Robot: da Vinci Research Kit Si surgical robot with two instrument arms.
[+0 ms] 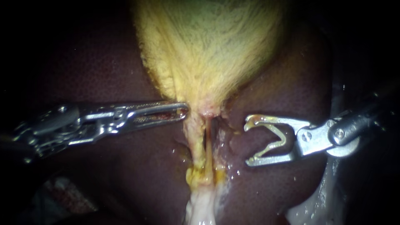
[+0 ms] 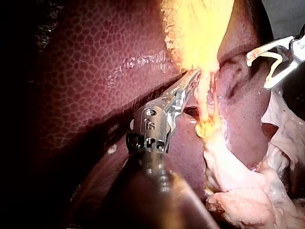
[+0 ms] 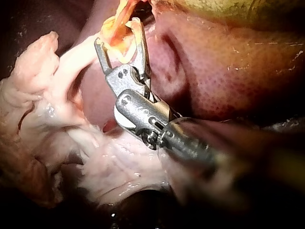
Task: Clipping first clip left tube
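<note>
The yellow gallbladder (image 1: 208,50) hangs down the middle and narrows to a neck. Two thin tubes run down from it: the left tube (image 1: 195,146) and the right tube (image 1: 217,146). My left instrument (image 1: 183,110) comes in level from the left, its long jaws lying together on the edge of the gallbladder's neck (image 2: 202,67). My right instrument (image 1: 248,143) stands right of both tubes, a short gap from the right tube. Its jaws stand wide apart with a pale V-shaped clip (image 1: 273,139) seated between them. No clip sits on either tube.
Dark red liver (image 1: 104,75) surrounds the gallbladder and lies under both instruments. Pale fatty tissue (image 1: 202,208) gathers where the tubes end, and more lies under the right instrument's shaft (image 3: 95,162).
</note>
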